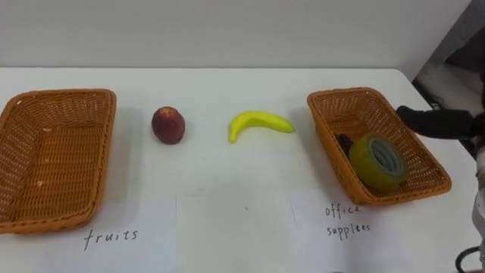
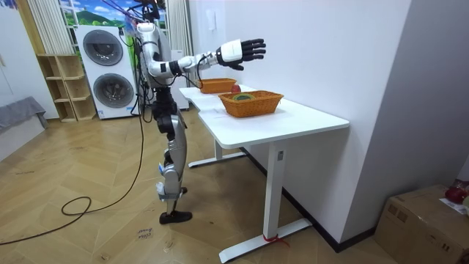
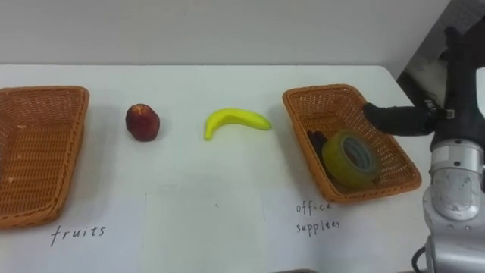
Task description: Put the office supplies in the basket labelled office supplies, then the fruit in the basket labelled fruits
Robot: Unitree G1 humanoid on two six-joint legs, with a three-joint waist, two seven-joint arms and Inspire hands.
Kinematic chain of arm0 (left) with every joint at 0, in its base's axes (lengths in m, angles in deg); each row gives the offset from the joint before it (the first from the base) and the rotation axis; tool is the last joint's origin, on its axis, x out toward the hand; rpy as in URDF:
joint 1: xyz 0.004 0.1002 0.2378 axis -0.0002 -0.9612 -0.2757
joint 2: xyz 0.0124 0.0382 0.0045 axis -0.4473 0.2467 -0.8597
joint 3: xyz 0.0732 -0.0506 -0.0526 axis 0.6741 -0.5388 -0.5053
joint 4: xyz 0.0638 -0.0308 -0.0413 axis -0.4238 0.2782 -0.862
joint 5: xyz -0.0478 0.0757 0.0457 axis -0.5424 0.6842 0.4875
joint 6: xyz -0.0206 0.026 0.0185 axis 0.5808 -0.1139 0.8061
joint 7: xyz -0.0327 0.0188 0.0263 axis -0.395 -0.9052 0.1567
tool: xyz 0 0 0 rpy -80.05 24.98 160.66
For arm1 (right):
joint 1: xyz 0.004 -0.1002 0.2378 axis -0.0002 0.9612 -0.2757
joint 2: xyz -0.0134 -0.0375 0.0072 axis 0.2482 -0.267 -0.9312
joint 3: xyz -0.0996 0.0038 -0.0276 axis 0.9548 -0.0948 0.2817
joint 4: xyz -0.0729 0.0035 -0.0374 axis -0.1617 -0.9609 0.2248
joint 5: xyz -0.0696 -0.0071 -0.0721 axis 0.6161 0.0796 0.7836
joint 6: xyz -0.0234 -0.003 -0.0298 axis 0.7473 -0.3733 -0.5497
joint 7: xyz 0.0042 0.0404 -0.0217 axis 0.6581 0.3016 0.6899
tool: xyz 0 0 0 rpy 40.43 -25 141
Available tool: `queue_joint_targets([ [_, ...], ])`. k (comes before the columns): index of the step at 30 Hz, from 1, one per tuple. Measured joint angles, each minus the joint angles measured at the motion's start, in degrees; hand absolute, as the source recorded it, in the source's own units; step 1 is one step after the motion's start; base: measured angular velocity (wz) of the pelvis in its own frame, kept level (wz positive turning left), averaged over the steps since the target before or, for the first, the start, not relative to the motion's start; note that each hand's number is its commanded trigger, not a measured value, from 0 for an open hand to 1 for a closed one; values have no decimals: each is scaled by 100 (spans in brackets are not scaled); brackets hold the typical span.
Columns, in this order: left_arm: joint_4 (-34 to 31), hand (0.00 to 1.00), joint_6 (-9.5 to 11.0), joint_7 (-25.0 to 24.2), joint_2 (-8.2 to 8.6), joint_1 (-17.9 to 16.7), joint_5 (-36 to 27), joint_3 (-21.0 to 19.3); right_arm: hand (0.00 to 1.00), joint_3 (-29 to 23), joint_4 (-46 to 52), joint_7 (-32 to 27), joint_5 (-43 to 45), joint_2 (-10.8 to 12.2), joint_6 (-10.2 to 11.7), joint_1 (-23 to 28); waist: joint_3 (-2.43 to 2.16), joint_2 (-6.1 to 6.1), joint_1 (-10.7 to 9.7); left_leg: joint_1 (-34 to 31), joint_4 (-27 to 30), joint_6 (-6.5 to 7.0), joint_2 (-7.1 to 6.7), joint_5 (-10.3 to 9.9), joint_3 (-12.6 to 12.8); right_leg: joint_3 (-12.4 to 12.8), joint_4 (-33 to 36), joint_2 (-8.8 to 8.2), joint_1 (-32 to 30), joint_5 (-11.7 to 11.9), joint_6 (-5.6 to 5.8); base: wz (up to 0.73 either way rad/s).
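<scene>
Fruit and office supplies on a white rectangular table (image 1: 220, 197), seen from the robot's head. Two pieces of fruit lie on the bare tabletop between two baskets: a round, dark red peach-like fruit (image 1: 168, 125) to the left, and a curved yellow banana (image 1: 260, 124) to its right, its concave side facing the robot. The two are apart and touch neither basket.

At the table's left stands a rectangular brown wicker basket (image 1: 53, 159) with nothing in it. At the right stands a second rectangular brown wicker basket (image 1: 356, 114), set at a slight angle. It holds a roll of yellow-green translucent tape with a blue inner ring (image 1: 377, 161), propped on edge near the front wall. A small dark object (image 1: 343, 142) lies just behind the roll; what it is cannot be told. A handwritten label (image 1: 111, 236) is on the table in front of the left basket, and another (image 1: 347, 220) in front of the right one.

The right hand (image 3: 458, 83), black-fingered on a silver wrist, is held in the air above the right basket's outer side. Its fingers are straight and spread, its thumb (image 3: 398, 119) points inward over the basket, and it holds nothing.

In the room view the robot stands upright on a wooden floor at the table's long side, with the right arm stretched forward at shoulder height over the nearer basket. Stacked white washing machines (image 2: 106, 70) stand behind it.
</scene>
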Motion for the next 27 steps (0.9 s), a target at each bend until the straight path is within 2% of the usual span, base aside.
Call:
queue_joint_targets([
  [7,-1,0,-57,-7,-15,81,1,24,0,365,156,12,65,0,-10,-203,-4,11,193,70,-25,-11,10,-8,66,108,0,25,14,0,0,-7],
  [13,7,0,-58,-5,-44,72,-5,25,0,633,203,-7,95,0,-9,-675,-9,6,281,69,-23,-12,13,-9,45,92,-3,24,32,0,0,2],
  [18,7,0,-67,-5,-70,16,-16,92,0,651,199,-220,59,0,-3,-1025,-7,9,287,76,-7,-12,12,-8,-92,-45,-16,13,114,0,0,13],
  [27,-2,0,-110,-27,-73,23,-4,136,0,658,108,-286,57,-41,-1,-1082,-23,-15,447,60,1,-14,10,-7,-182,-166,-15,5,135,0,0,5],
])
